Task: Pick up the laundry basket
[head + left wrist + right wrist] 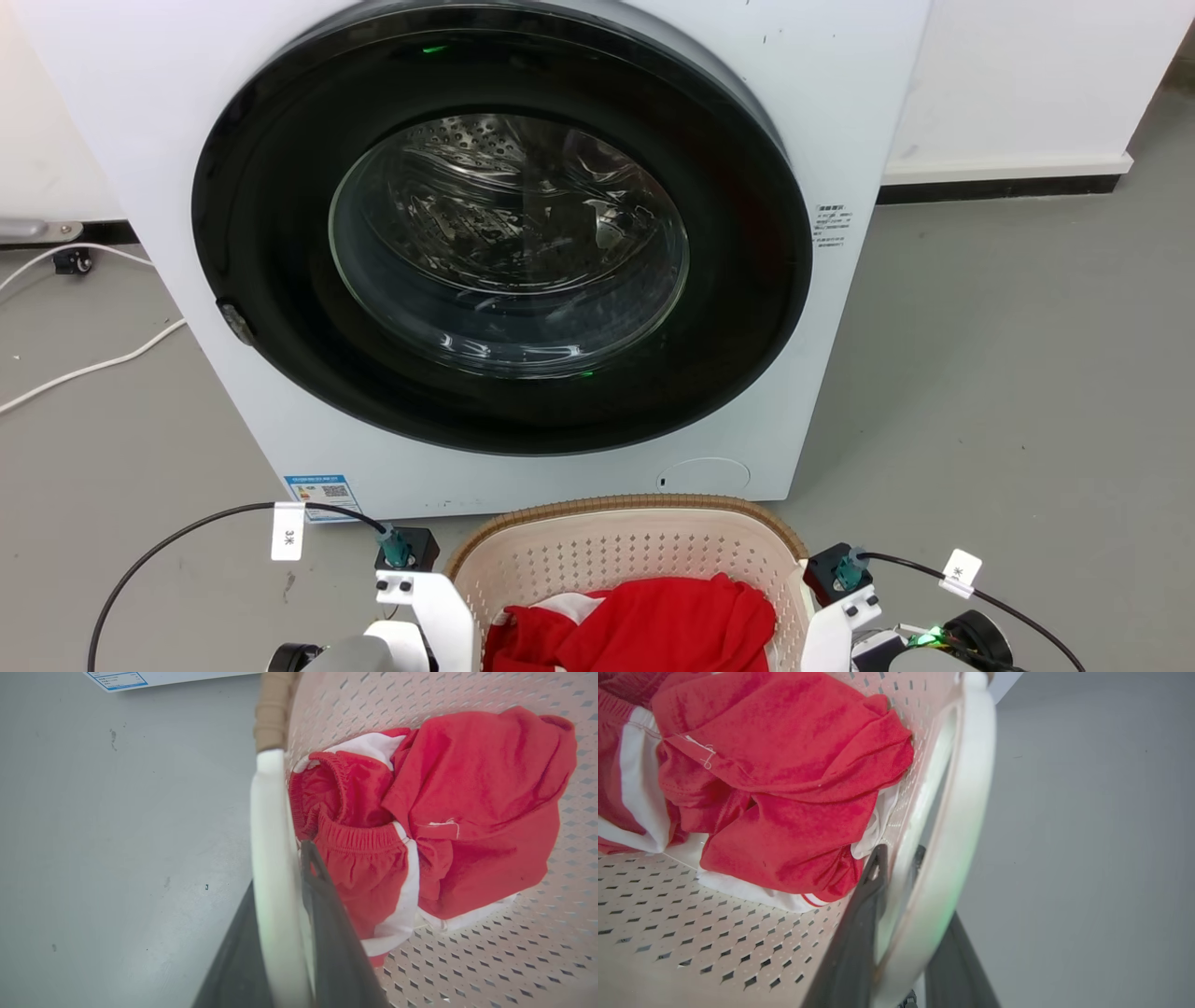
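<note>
The laundry basket (pixel 616 551), cream perforated plastic with a brown woven rim, stands on the floor in front of the washing machine, between my two wrists. Red and white clothes (pixel 644 621) lie inside it. In the left wrist view my left gripper (pixel 280 872) is shut on the basket's white side handle (pixel 271 826), one dark finger on each side. In the right wrist view my right gripper (pixel 899 858) is shut on the opposite white loop handle (pixel 966 812), which runs between its fingers. In the head view the fingertips are hidden below the rim.
A white front-loading washing machine (pixel 840 103) with a shut dark round door (pixel 504 233) stands just behind the basket. Grey floor (pixel 1008 373) spreads to both sides. White cables (pixel 93 364) lie at the left. Black cables run from both wrists.
</note>
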